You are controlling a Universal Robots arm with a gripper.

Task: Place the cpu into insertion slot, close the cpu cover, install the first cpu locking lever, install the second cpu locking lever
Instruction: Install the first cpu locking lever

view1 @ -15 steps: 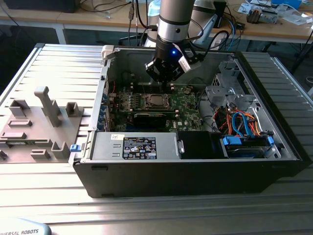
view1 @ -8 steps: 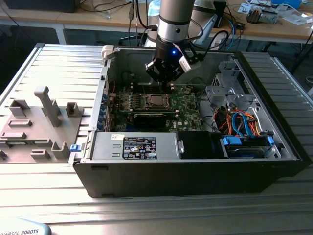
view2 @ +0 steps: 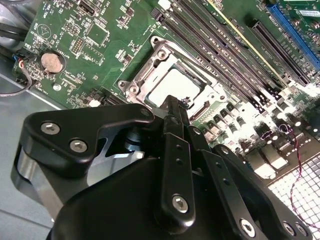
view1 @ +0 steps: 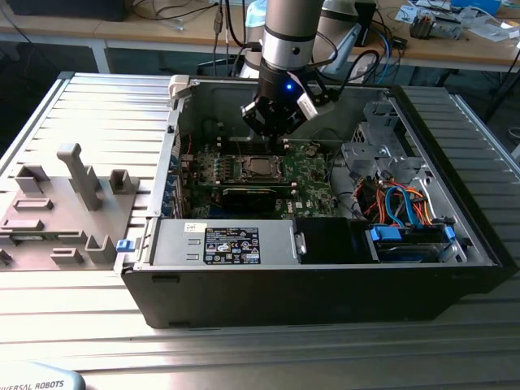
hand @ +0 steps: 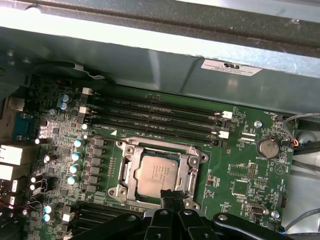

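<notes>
Pincer (hand: 169, 194) seemingly closed, at cpu (hand: 156, 172) edge, memory slots (hand: 155, 115) beside

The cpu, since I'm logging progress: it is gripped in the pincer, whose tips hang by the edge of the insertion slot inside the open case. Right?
Not quite. The cpu is not gripped in the pincer: it lies seated in the insertion slot, as the first wrist view shows. The pincer's tips do hang by the slot's edge inside the open case.

Open computer case (view1: 325, 284) on ribbed table (view1: 106, 106); grey fixture (view1: 77, 175) at exterior view's left.
</notes>
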